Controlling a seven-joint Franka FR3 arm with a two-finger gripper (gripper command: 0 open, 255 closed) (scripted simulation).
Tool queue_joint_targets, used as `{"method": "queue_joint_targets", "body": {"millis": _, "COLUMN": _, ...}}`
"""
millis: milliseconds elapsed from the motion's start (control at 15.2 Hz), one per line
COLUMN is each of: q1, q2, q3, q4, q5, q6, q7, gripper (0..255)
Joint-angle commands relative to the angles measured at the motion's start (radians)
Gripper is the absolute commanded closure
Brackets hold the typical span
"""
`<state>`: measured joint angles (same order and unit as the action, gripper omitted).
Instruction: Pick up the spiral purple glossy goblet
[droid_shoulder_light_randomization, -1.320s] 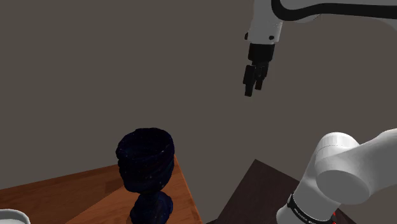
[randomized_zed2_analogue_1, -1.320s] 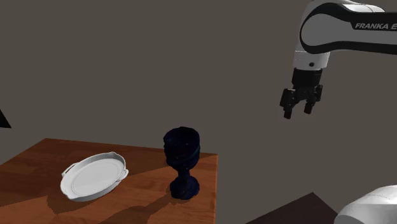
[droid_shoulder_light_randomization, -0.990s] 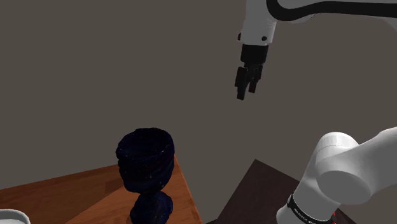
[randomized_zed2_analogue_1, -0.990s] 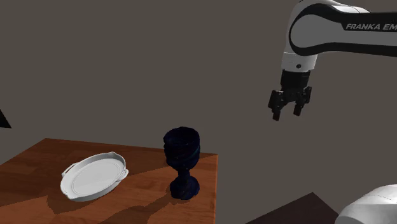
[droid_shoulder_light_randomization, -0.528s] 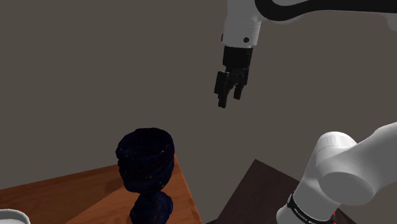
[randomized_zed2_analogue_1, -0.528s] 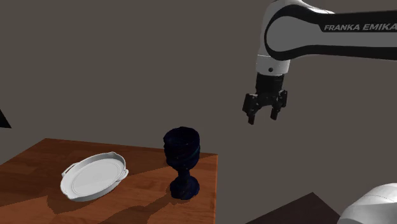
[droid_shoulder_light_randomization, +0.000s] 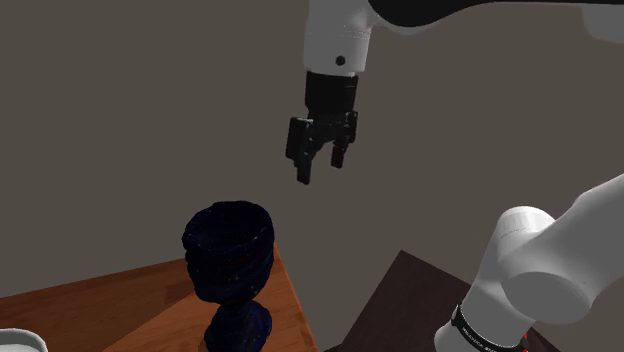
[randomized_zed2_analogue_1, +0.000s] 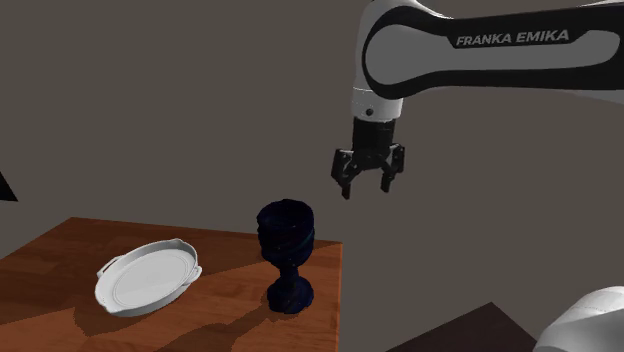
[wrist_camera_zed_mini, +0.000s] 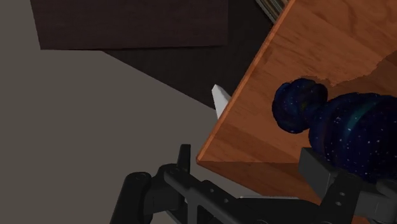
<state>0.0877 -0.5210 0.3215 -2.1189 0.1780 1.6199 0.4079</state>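
The goblet (randomized_zed2_analogue_1: 288, 255) looks more dark blue than purple to me. It's twisty and speckled, and stands upright near the corner of the wooden table (randomized_zed2_analogue_1: 60, 250). It sits below the jaws and off to the second exterior view's left, well apart from them. The gripper (randomized_zed2_analogue_1: 364, 188) hangs in the air pointing down, with the jaws apart and nothing between them. There's also a white plate (randomized_zed2_analogue_1: 150, 275) lying on the table, on the far side of the goblet from the jaws.
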Motion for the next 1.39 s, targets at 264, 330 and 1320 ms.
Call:
{"method": "queue_joint_targets", "body": {"millis": 264, "q1": 0.013, "q2": 0.142, "q3": 0.122, "q4": 0.110, "q5": 0.008, "q6": 0.067, "q7": 0.148, "gripper": 0}}
{"method": "queue_joint_targets", "body": {"millis": 330, "q1": 0.014, "q2": 0.170, "q3": 0.143, "q4": 0.135, "q5": 0.003, "q6": 0.075, "q7": 0.174, "gripper": 0}}
{"method": "queue_joint_targets", "body": {"millis": 1320, "q1": 0.025, "q2": 0.246, "q3": 0.207, "q4": 0.102, "q5": -0.013, "q6": 0.196, "q7": 0.245, "gripper": 255}}
